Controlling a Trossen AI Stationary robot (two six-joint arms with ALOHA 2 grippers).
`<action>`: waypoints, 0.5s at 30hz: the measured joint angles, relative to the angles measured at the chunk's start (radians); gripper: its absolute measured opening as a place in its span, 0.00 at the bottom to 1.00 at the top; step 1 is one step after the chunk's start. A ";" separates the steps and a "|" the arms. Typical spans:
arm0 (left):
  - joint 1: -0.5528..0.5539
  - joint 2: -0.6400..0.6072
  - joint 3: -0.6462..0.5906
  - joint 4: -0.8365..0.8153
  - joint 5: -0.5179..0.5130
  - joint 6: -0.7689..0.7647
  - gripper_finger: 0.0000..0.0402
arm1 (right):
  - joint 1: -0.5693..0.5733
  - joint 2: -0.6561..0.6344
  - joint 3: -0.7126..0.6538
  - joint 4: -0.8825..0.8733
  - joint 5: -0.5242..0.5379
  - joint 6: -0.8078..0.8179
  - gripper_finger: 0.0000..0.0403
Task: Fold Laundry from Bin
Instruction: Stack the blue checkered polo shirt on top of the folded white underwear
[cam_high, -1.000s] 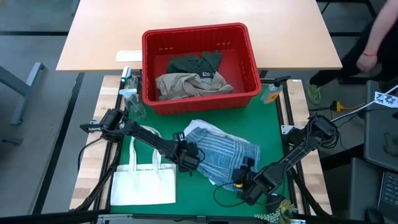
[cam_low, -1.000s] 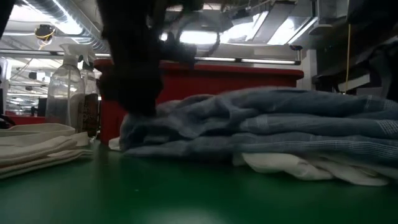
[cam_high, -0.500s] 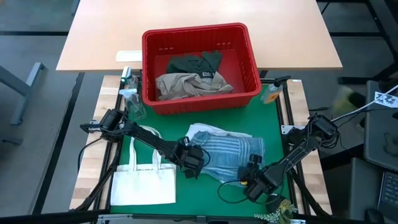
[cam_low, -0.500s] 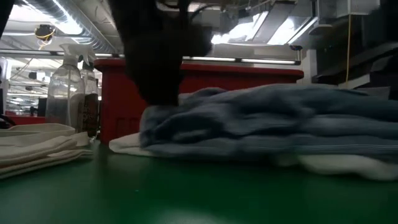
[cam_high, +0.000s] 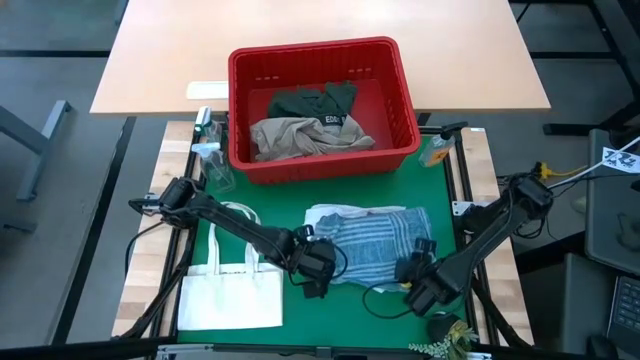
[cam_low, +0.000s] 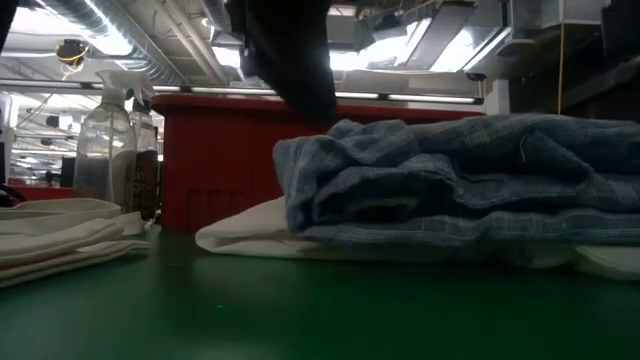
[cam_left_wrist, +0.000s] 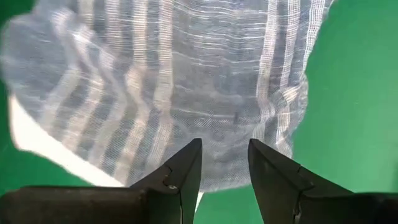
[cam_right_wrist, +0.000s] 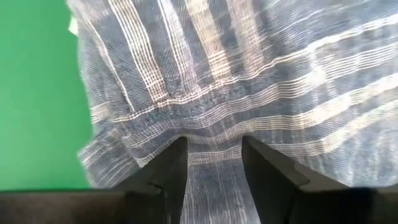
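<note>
A: Items listed, left to right?

B: White tote bag (cam_high: 231, 297), laid flat on the green mat's (cam_high: 270, 208) left side. Spray bottle (cam_high: 209, 152), stood beside the red bin (cam_high: 322, 108). Left gripper (cam_high: 318, 270), placed at the left edge of the striped garment (cam_high: 372, 241); in its wrist view the fingers (cam_left_wrist: 184, 171) are seen apart, cloth lying between and beyond them, nothing visibly pinched. Striped garment, folded in layers mid-mat over a white piece (cam_low: 245, 230). Right gripper (cam_high: 417, 278), set at the garment's near right corner; fingers (cam_right_wrist: 168, 168) likewise spread, cloth passing between them, no firm clamp shown.

A: Remaining laundry?

B: Tan (cam_high: 300, 136) and dark green (cam_high: 318, 100) pieces, held in the bin behind the mat.

A: Step in hand, as judged?

B: Striped garment being squared up after folding. Both edges should be pinched at matching points, the cloth drawn taut evenly, and wrinkles pulled flat with the folds kept in place. The white piece beneath should not be dragged along.
</note>
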 joint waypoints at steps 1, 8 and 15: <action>0.000 0.000 0.020 -0.027 0.000 0.000 0.31 | 0.000 -0.014 0.000 0.001 0.000 0.000 0.38; 0.001 0.000 0.122 -0.130 -0.021 0.000 0.31 | 0.000 -0.092 0.000 0.001 -0.036 0.001 0.38; 0.014 -0.001 0.105 -0.105 -0.187 -0.005 0.31 | -0.001 -0.116 0.000 0.011 0.077 0.000 0.38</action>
